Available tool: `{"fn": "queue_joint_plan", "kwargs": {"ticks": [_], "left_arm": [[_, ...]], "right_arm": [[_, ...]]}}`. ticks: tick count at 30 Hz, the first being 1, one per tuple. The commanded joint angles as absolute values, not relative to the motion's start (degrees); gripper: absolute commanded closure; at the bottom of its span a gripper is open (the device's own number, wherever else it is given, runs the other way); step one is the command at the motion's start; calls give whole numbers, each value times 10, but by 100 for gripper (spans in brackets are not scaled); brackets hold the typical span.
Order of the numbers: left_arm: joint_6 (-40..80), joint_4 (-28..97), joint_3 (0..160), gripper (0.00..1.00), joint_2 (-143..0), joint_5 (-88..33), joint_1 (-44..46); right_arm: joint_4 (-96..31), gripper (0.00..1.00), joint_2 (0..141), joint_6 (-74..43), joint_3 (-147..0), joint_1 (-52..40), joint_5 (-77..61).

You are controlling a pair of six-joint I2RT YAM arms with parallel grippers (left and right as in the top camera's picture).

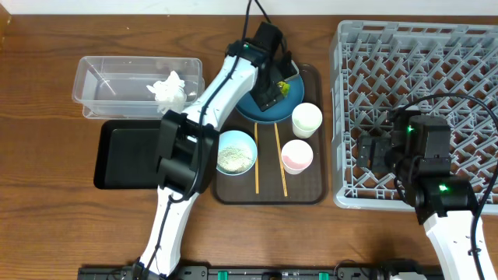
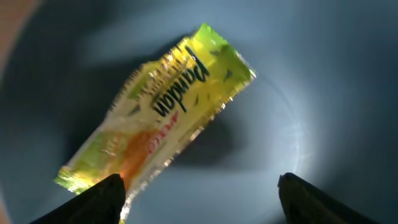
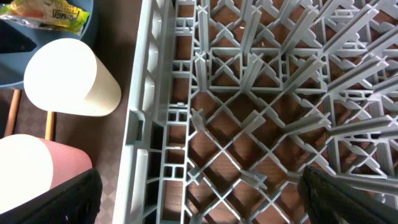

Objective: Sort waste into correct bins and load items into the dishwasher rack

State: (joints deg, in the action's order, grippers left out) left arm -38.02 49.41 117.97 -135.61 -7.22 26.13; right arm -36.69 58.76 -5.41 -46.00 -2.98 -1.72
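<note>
Left arm: picking the wrapper off the plate.
Left gripper fingers spread, gripping nothing, over the wrapper lying flat on the plate. Next, likely: pinch, lift over the plate's rim, carry left to the clear bin. White cup crowds the plate's right. Right gripper spread, empty, over the rack.

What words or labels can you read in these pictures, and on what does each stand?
"Pandan": on the yellow-green wrapper, lying on the dark blue plate.
Small red print beside it: too blurred to read.
Right wrist view, same wrapper: lettering too small to read.
</note>
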Motion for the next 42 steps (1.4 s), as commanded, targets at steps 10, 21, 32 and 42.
{"fn": "queue_joint_plan", "kwargs": {"ticks": [10,21,32,42], "left_arm": [[-390,435,1157,16,-1371,-58,258],[-390,386,1115,16,-1372,-58,258],[-390,345,1066,36,-1372,-58,258],[-383,346,1066,94,-1360,-57,258]], "right_arm": [[-367,1,587,-57,-471,-34,-20],[-367,1,587,-57,-471,-34,-20],[-367,1,587,-57,-471,-34,-20],[-367,1,587,-57,-471,-34,-20]]}}
